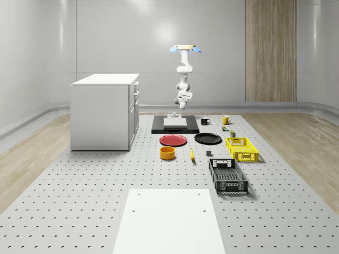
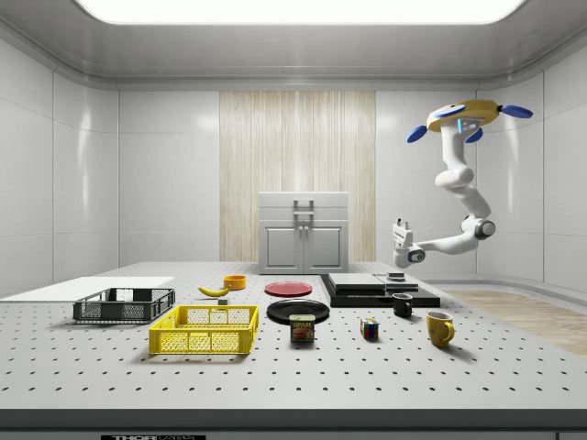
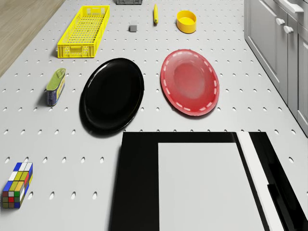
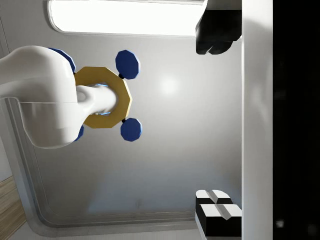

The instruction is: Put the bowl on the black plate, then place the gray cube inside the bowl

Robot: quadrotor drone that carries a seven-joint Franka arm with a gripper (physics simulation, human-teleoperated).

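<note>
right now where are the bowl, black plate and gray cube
bowl (image 3: 186, 21), drone view, on its rim
black plate (image 3: 112, 94), drone view, on its middle
gray cube (image 3: 132, 29), drone view, on its top face

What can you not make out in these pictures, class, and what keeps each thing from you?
- Gray cube: too small in the whole-scene view to tell its faces.
- Bowl: in the side view the banana stands before it, and its inside is out of sight.
- Black crate: cut off by the drone view's edge.
- Gripper: the side view does not settle whether it is open.
</note>
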